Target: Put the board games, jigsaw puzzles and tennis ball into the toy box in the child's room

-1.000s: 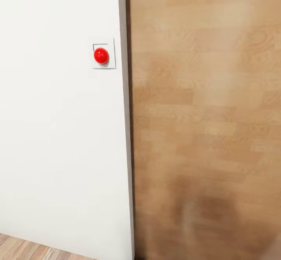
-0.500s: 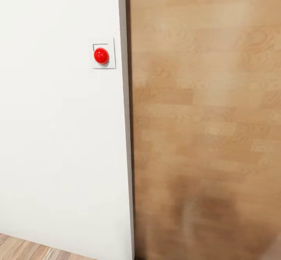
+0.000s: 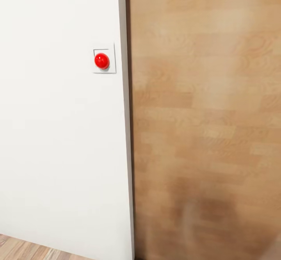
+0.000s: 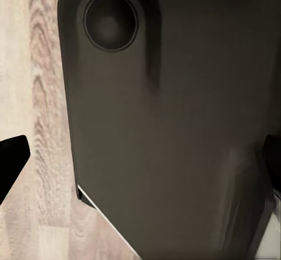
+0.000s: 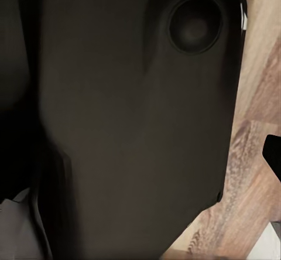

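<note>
Red round button on a white wall beside a wooden door; whether either claw is spread or pressed together cannot be told.

Both my wrist cameras face a dark rounded body panel of the robot, close up. A black fingertip of my left hand shows beside it; I can't judge either hand's opening.

Wood-plank floor shows at the foot of a white wall. In the wrist views, floor planks run past a dark robot panel.
</note>
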Robot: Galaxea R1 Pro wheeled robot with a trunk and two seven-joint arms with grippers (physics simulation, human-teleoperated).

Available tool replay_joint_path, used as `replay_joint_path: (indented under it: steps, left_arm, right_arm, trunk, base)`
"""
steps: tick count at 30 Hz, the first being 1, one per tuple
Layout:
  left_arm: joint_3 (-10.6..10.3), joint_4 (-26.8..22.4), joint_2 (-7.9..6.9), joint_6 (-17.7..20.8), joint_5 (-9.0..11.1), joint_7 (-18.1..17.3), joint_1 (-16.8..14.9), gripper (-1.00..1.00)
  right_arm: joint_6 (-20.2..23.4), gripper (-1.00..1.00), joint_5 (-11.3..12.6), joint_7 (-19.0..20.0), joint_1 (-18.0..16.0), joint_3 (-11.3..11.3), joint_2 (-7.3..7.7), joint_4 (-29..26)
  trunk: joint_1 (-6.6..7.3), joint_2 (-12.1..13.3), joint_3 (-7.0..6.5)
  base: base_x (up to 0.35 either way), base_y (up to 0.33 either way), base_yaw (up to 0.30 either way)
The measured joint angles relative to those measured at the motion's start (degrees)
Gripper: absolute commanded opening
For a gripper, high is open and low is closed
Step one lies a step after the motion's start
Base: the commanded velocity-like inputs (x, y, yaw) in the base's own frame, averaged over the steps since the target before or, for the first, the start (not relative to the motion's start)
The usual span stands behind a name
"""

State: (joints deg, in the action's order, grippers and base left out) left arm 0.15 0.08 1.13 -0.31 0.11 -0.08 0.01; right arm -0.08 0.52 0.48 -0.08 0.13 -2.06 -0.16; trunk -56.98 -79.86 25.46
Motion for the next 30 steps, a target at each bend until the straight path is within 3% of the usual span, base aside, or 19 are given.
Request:
replay_joint_path:
  steps: [18,30]
  left_arm:
    - [0.26,0.00,-0.25,0.00,-0.03,0.00,0.00,1.00]
    - [0.24,0.00,-0.26,-0.06,-0.03,0.00,0.01,1.00]
  right_arm:
    - [0.08,1.00,0.16,0.00,0.00,-0.05,-0.24,0.00]
    - [0.11,1.00,0.11,0.00,0.00,-0.05,-0.63,-0.02]
  trunk:
    - [3.95,7.22,-3.23]
    - [6.59,12.04,-5.39]
  base:
    - [0.000,0.000,0.046]
    - [0.000,0.000,0.216]
